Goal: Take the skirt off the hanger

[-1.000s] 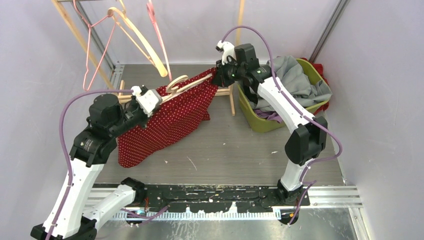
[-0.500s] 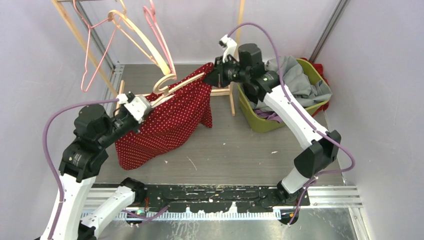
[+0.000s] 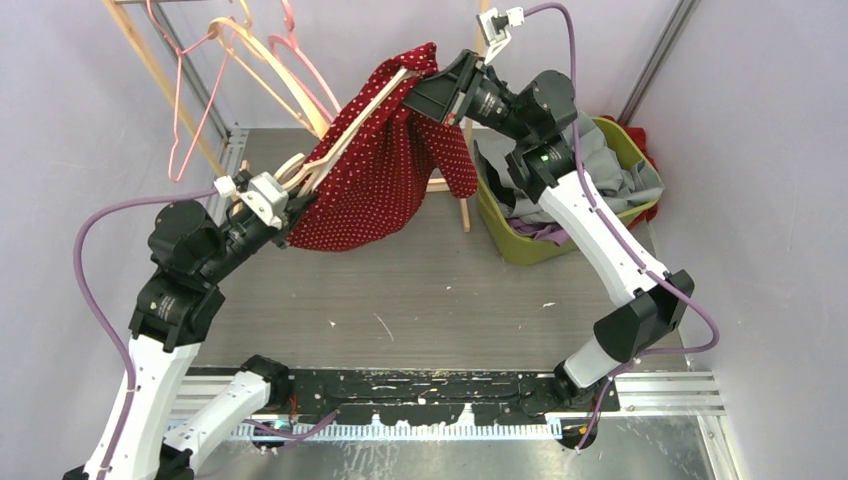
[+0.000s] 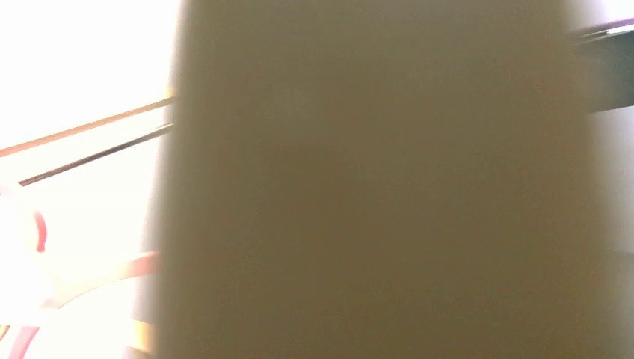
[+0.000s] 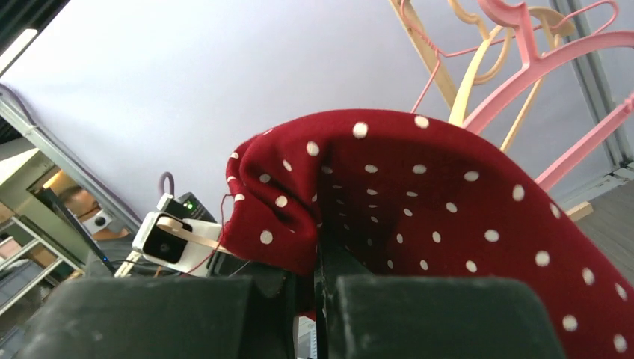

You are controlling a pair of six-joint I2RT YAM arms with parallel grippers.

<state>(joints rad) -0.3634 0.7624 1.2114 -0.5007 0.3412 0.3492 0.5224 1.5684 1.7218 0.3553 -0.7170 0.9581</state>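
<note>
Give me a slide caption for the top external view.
Right gripper pinches the red dotted skirt high while left gripper holds the wooden hanger low.

the middle and lower part of the top view is bare table, open for a gripper to pass. the upper left is crowded by the rack pole and empty hangers, while the skirt on its hanger slants across the upper centre. a full green bin and wooden post block the right.
</note>
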